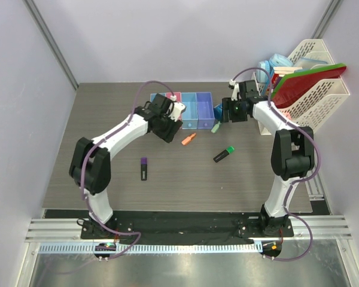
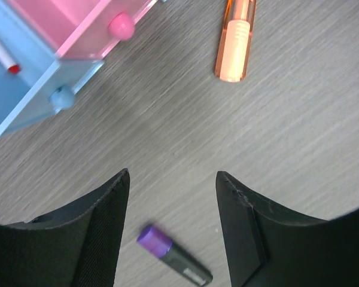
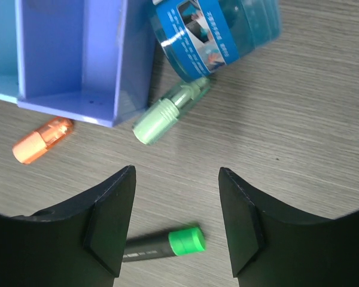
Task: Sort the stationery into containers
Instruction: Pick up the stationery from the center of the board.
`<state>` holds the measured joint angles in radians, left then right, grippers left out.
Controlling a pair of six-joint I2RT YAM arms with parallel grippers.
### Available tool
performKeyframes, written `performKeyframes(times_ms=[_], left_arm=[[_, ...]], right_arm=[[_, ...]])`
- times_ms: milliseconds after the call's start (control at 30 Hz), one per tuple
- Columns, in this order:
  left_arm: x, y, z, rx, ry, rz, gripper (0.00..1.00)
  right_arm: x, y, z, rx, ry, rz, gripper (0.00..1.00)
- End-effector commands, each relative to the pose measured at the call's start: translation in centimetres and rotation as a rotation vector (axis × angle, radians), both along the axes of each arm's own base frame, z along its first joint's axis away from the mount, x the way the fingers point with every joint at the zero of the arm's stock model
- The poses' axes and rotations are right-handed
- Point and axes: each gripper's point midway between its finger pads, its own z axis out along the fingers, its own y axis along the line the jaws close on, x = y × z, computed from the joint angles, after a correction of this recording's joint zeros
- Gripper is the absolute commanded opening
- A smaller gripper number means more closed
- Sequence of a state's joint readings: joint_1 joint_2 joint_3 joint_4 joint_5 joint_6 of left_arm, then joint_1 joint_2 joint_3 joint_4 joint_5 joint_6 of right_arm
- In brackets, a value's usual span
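Orange bit (image 2: 233,42) top centre, unsorted; L gripper (image 2: 172,179), R gripper (image 3: 176,173) half-open, empty. Next: lower, pinch, carry to bins (image 2: 84,51).

- We see the table (image 2: 299,155) as matt grey wood-grain laminate.
- The containers (image 2: 48,18) look like smooth, translucent plastic, faintly glossy.
- The orange bit (image 2: 234,42) is tinted see-through glossy plastic, ribbed in part.
- We read the blue roll (image 3: 215,36) as shiny, with a printed label.
- The purple highlighter (image 2: 173,260) has a satin black body.
- The left gripper (image 2: 172,182) has matt black fingers (image 2: 102,233), finely grained.
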<state>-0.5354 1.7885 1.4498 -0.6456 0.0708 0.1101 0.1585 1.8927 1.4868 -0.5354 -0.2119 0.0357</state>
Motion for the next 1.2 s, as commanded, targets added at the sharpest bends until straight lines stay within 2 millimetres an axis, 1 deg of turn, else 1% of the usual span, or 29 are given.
performKeyframes(times_ms=[0,67,100,167,200,367,567,633,667,767,1033,1133,1167], left_arm=[[2.5,-1.4,-1.0,0.05,-0.048,0.034,0.61],[2.8,-1.9,-1.4,0.063,-0.051,0.034,0.61],[2.8,-2.1,-2.3,0.073,-0.034,0.03,0.62],[2.8,-2.7,-2.6,0.079,-0.037,0.02,0.62],[2.7,-2.9,-3.0,0.082,-0.032,0.016,0.63],[2.3,-4.0,-3.4,0.086,-0.036,-0.011,0.63],[2.0,-4.9,-3.8,0.084,-0.03,-0.022,0.63],[1.8,-5.1,-3.9,0.083,-0.027,-0.03,0.63],[1.8,-5.2,-3.9,0.083,-0.027,-0.03,0.64],[1.6,-5.5,-4.1,0.084,-0.025,-0.036,0.64],[1.7,-6.1,-5.1,0.1,-0.02,-0.039,0.64],[1.5,-6.4,-5.3,0.101,-0.018,-0.047,0.64],[1.6,-6.4,-5.4,0.102,-0.016,-0.045,0.63]], right_arm=[[1.6,1.4,-0.2,0.046,-0.023,-0.068,0.63],[2.2,1.2,-0.7,0.048,-0.013,-0.113,0.63],[2.6,1.3,-1.2,0.047,-0.008,-0.121,0.63],[3.1,0.8,-1.8,0.032,-0.004,-0.15,0.63],[3.3,0.8,-2.5,0.029,0.008,-0.166,0.63],[3.9,0.4,-3.7,0.013,0.015,-0.207,0.63],[5.2,0.7,-3.9,0.031,-0.003,-0.227,0.63],[5.4,0.8,-4.0,0.039,-0.002,-0.23,0.63],[5.4,0.9,-4.4,0.043,0.008,-0.232,0.63],[5.7,1.2,-4.5,0.057,0.009,-0.236,0.63],[6.5,0.6,-4.8,0.026,-0.035,-0.295,0.62],[6.6,0.8,-5.0,0.018,-0.041,-0.304,0.62],[6.4,1.5,-5.0,0.018,-0.039,-0.292,0.61]])
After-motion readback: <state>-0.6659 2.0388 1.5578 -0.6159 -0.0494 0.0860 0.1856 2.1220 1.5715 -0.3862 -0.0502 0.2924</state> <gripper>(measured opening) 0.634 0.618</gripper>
